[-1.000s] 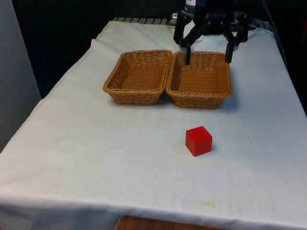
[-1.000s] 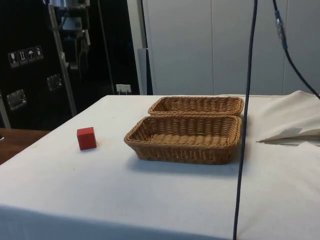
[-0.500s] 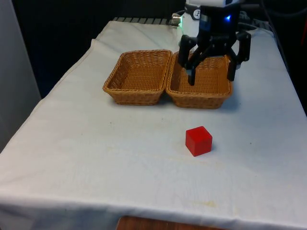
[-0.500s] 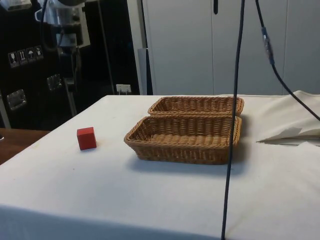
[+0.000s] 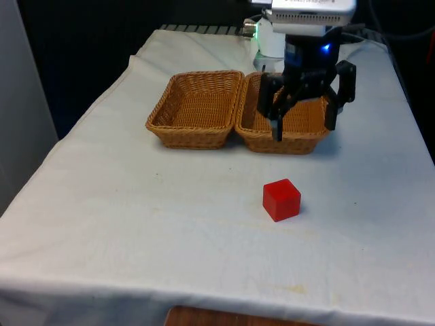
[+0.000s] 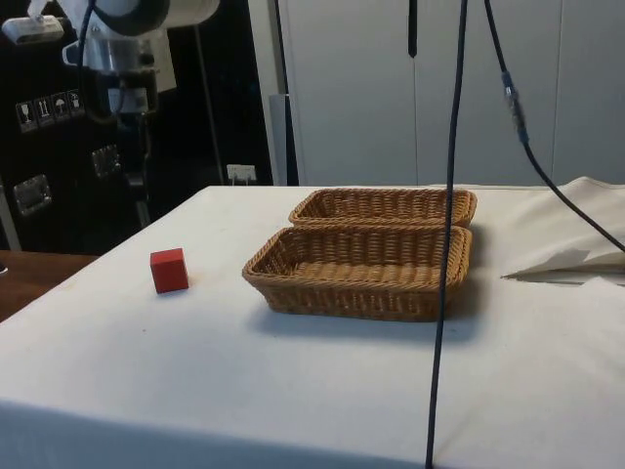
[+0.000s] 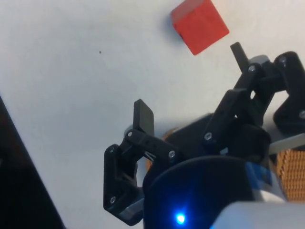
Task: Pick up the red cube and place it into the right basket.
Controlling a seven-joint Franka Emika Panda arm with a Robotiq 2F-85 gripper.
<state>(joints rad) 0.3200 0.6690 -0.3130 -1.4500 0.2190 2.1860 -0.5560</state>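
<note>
White cloth covers the desk (image 5: 136,224), where two brown woven wicker baskets (image 5: 197,109) sit touching near its far edge. Above the right basket's (image 5: 289,129) near rim, the black two-finger tool (image 5: 306,127) hangs spread wide, empty. Closer to the near edge, a small red cube (image 5: 281,200) rests flat.

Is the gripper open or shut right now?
Open. In the front view the gripper has its two fingers spread wide with nothing between them, and the red cube sits on the cloth apart from it.

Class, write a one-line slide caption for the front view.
Open hand hovers above the right basket's near rim; red cube sits on the cloth.
</note>
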